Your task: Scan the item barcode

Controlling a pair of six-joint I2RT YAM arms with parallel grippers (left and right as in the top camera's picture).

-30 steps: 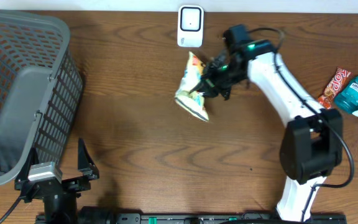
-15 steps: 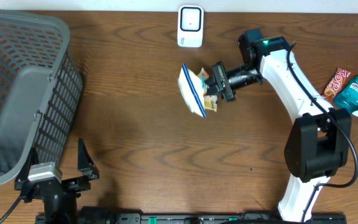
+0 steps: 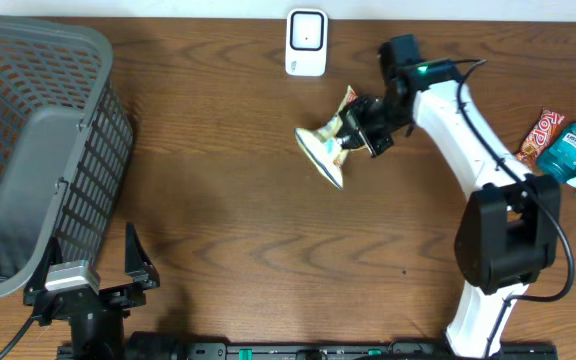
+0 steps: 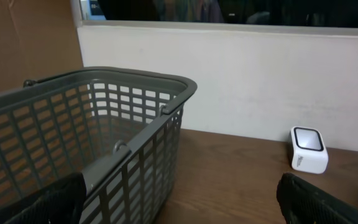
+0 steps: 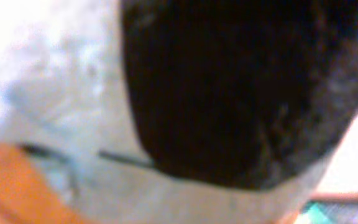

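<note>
From overhead, we see the right end effector (image 3: 351,134) clamped shut on a crumpled snack bag (image 3: 324,152), which it holds above the desk (image 3: 218,220). The bag juts out from the fingertips on the side facing away from the arm, its pale underside turned partly upward. The white barcode scanner (image 3: 306,42) stands near this end effector, just beyond the bag toward the far edge of the desk and not touching it. Well behind the right end effector, past its own arm, a red packet (image 3: 538,133) and a blue bottle (image 3: 574,148) lie together. The left end effector (image 3: 94,266) sits at the near edge with its jaws spread wide and nothing between them, and a grey basket (image 3: 38,150) lies just beside and ahead of it. In the left wrist view, we see its two dark fingers (image 4: 45,202) far apart at the bottom corners, the basket close ahead on one side and the scanner farther ahead on the other. The right wrist view is heavily blurred: a dark finger pad (image 5: 229,93) fills most of it and presses against the bag's pale surface, with orange print at one corner; we cannot make out a barcode.
</note>
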